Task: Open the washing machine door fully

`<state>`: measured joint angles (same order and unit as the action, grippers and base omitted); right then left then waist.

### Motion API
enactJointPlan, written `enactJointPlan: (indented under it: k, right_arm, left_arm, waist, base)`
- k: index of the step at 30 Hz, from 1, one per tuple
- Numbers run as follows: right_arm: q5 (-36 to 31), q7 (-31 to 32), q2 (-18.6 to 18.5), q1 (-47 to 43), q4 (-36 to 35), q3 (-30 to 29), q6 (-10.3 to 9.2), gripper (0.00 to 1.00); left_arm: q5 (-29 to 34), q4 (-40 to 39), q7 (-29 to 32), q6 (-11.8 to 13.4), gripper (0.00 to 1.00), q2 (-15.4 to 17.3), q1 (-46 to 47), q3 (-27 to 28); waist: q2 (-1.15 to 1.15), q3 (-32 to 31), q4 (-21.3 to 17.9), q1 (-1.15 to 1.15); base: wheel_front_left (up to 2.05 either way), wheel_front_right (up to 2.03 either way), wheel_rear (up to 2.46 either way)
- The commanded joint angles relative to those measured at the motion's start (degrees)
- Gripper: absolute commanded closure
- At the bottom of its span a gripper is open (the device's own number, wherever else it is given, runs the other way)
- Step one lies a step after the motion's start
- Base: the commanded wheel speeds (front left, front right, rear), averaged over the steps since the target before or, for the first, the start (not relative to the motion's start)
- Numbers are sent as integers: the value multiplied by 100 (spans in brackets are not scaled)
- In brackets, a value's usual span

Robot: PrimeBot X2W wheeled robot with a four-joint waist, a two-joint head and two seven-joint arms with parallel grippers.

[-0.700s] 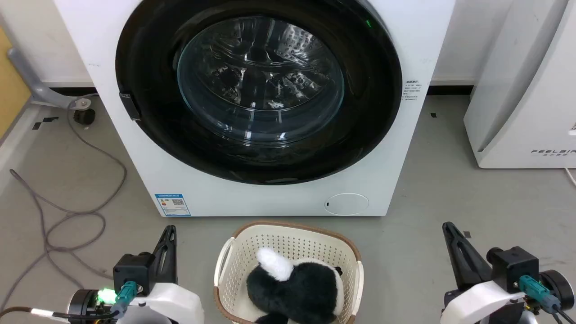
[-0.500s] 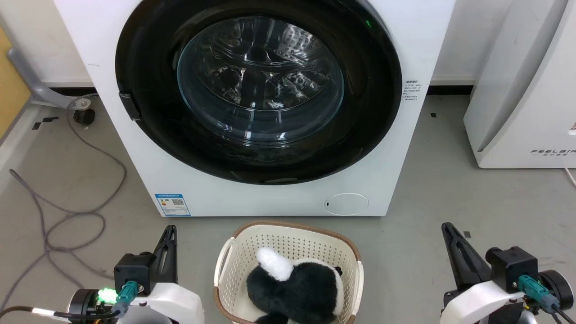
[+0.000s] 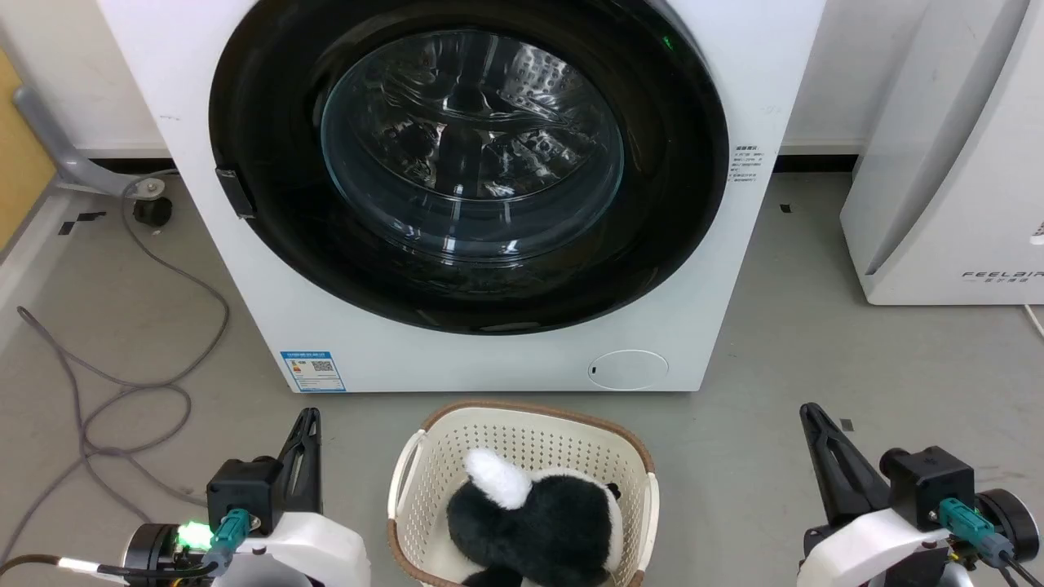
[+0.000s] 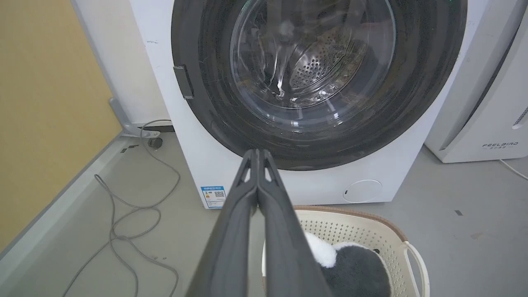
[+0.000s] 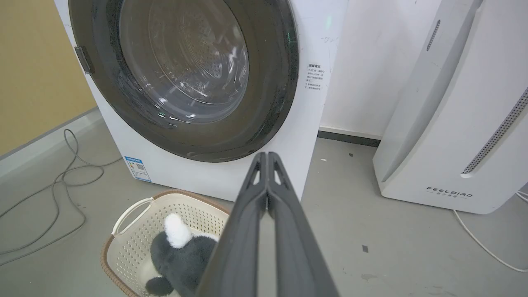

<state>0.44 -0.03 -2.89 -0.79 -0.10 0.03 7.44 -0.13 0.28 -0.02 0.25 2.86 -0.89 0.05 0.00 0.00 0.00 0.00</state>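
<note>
Looking shut, top edge cropped off, the washing machine door sits well apart from left gripper and right gripper, fingers pinched together on nothing.

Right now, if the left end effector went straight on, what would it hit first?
Probably the washing machine door, at its lower black rim; the left end effector aims there, though depth is unclear.

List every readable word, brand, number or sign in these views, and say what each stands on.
"FEELBIRD": on the white appliance, low on its front.
Blue label sticker on the washing machine: has a QR code; print too small to read.
Small black print beside the washing machine door: too small to read.
</note>
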Motion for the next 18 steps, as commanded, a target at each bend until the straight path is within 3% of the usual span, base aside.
enactJointPlan:
  k: [1, 18]
  right_arm:
    - [0, -1, 0, 0, 0, 0, 0, 0]
    - [374, -171, 0, -9, -158, -88, 1, 0]
  left_arm:
    - [0, 0, -1, 0, 0, 0, 0, 0]
    - [-52, -31, -171, 101, 0, 0, 4, -53]
  waist:
    - [0, 0, 0, 0]
    - [0, 16, -1, 0]
  base:
    - [0, 0, 0]
    - [0, 0, 0]
